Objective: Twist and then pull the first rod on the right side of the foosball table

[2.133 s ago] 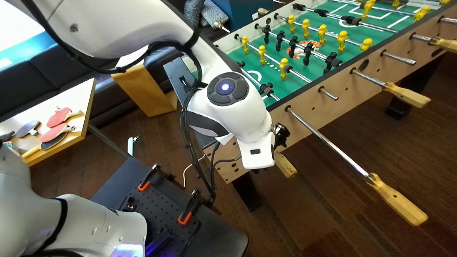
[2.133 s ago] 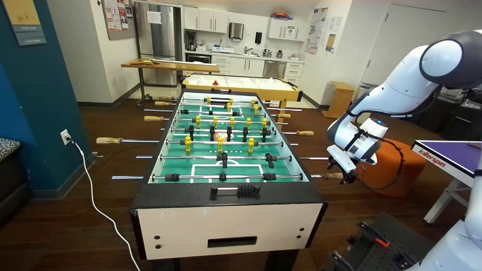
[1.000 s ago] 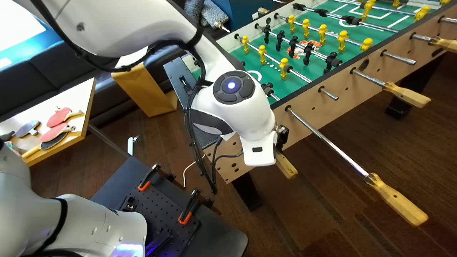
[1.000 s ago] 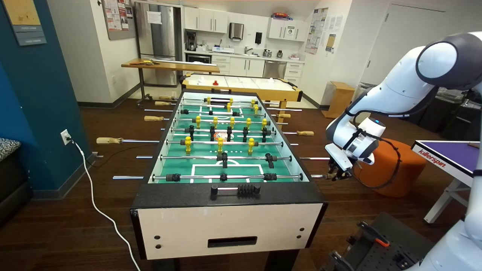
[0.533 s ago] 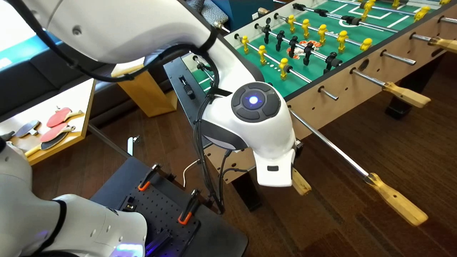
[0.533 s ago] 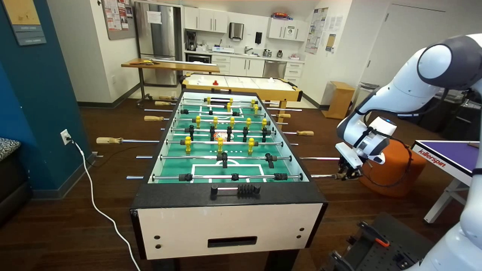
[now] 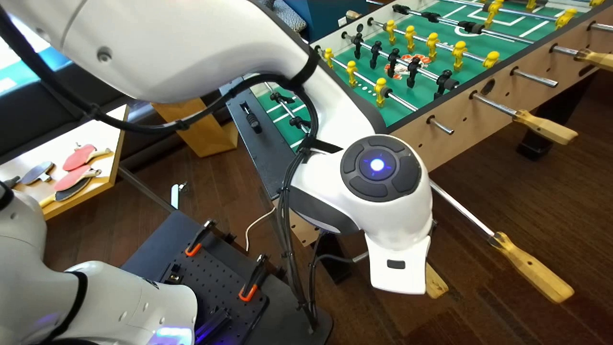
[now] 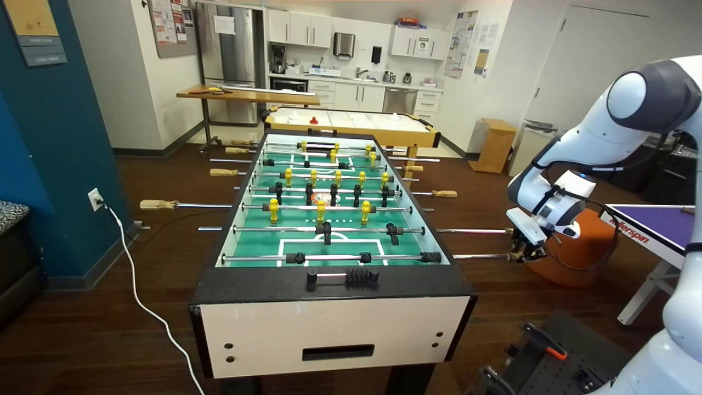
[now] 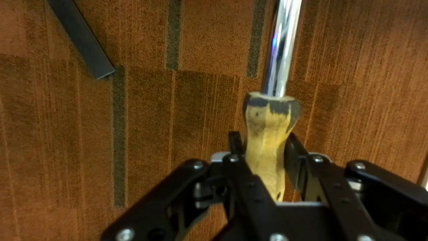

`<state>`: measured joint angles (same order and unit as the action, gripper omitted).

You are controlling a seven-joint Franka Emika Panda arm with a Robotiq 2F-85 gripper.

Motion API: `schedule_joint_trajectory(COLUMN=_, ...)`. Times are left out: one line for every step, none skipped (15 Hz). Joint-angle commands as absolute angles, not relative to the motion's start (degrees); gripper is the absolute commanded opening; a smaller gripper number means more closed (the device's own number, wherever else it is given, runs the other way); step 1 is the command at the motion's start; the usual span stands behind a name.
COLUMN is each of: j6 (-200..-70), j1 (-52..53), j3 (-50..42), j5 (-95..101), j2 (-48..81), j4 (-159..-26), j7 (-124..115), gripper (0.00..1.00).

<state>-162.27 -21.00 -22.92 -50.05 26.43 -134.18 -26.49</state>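
The pincer (image 9: 265,144) is clasping a tan handle (image 9: 271,137); its steel rod (image 8: 477,257) is protruding from the foosball bench (image 8: 263,329).

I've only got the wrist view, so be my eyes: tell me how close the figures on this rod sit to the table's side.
Observer: In an exterior view, the black figure nearest the wooden handle sits right by the side wall that the rod comes out through; I can't tell if it touches.
Operator: Now check the rod's far end for me.
Observer: In an exterior view, no part of it shows past the opposite side of the foosball table.
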Motion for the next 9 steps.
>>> schedule_joint_trajectory(j6=-159.83, j1=-22.2, j3=-23.7, j5=-47.7, j2=24.8, j4=-134.4, j7=-25.55, gripper=0.59)
schedule_joint_trajectory(j6=-159.9, j1=-22.0, j3=-23.73, j5=-47.38, j2=23.95, j4=-134.92, j7=-25.27, gripper=0.6)
schedule_joint_trajectory(j6=-160.03, j1=-21.55, j3=-24.09, j5=-46.56, j2=22.28, j4=-136.05, j7=-25.02, gripper=0.67)
schedule_joint_trajectory(j6=-160.32, j1=-21.22, j3=-24.33, j5=-45.79, j2=21.29, j4=-136.65, j7=-25.11, gripper=0.74)
schedule_joint_trajectory(j6=-160.42, j1=-20.61, j3=-24.89, j5=-44.54, j2=19.57, j4=-137.83, j7=-25.46, gripper=0.82)
schedule_joint_trajectory(j6=-160.28, j1=-20.2, j3=-25.34, j5=-43.15, j2=17.98, j4=-138.82, j7=-25.67, gripper=0.89)
schedule_joint_trajectory(j6=-160.3, j1=-19.67, j3=-25.7, j5=-41.47, j2=15.99, j4=-140.03, j7=-25.87, gripper=0.97)
schedule_joint_trajectory(j6=-160.11, j1=-19.48, j3=-25.84, j5=-39.87, j2=14.44, j4=-140.81, j7=-26.04, gripper=1.0)
schedule_joint_trajectory(j6=-159.7, j1=-19.1, j3=-26.18, j5=-37.96, j2=12.69, j4=-141.8, j7=-26.5, gripper=1.0)
